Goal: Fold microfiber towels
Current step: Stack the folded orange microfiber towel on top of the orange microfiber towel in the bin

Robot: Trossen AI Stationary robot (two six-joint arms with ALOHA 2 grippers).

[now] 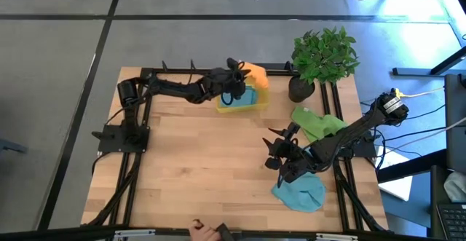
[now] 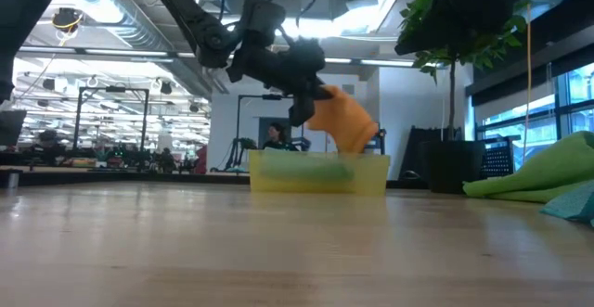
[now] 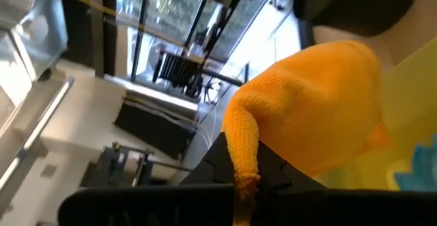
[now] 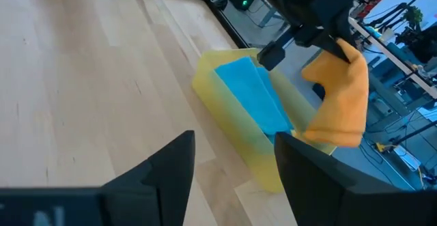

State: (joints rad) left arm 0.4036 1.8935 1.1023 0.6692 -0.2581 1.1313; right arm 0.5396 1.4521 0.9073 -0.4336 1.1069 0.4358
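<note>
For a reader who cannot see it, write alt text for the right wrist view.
Across a wooden table, the left gripper lifts an orange towel above a yellow bin holding a folded blue towel. The right gripper's open fingers frame the foreground.

Left hand (image 1: 237, 81) clamped shut, raised; right hand (image 1: 280, 153) open, also raised.

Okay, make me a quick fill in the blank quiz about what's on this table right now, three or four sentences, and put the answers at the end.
1. The left gripper holds the ____ towel above the yellow bin.
2. Inside the bin lies a folded ____ towel.
3. The right gripper hovers with its jaws ____.
4. The green towel lies on the table beside the potted ____.

Missing words: orange; blue; open; plant
</note>
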